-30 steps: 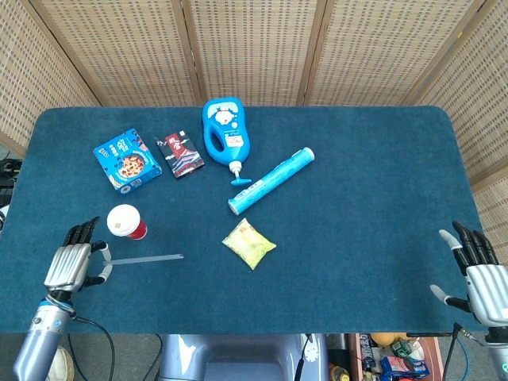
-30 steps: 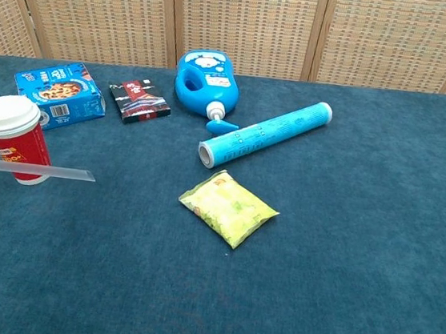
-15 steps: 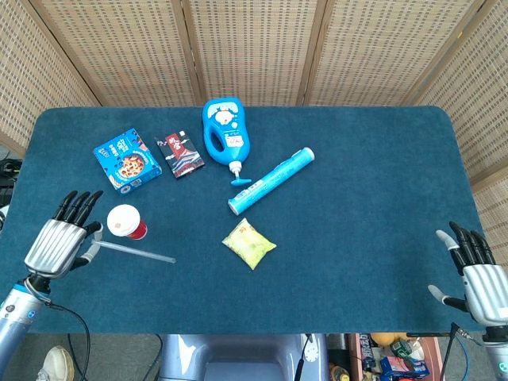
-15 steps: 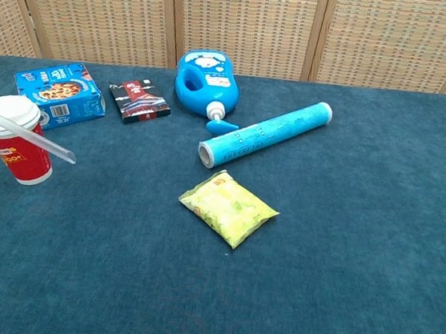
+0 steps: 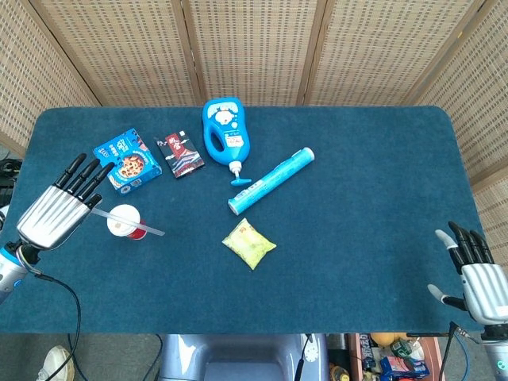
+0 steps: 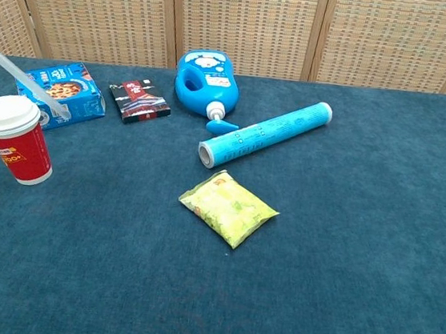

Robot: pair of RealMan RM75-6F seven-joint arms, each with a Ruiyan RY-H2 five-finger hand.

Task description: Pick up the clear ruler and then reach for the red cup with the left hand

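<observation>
The red cup (image 5: pixel 125 222) with a white lid stands upright at the left of the blue table (image 5: pixel 365 206); the chest view shows the cup (image 6: pixel 12 139) at the far left. My left hand (image 5: pixel 59 208) hovers just left of it, fingers spread toward the far side. It holds the clear ruler (image 5: pixel 151 230) at one end, and the ruler slants across above the cup's lid. In the chest view the ruler (image 6: pixel 31 81) hangs in the air above and behind the cup; the hand is out of that frame. My right hand (image 5: pixel 475 274) is open at the front right edge.
Behind the cup lies a blue cookie box (image 5: pixel 127 161), then a dark packet (image 5: pixel 182 154) and a blue bottle (image 5: pixel 225 133). A blue tube (image 5: pixel 271 180) and a yellow snack packet (image 5: pixel 248 244) lie mid-table.
My left hand has risen and moved away from the front edge, carrying the ruler from in front of the cup to above it. The right hand has barely moved.
</observation>
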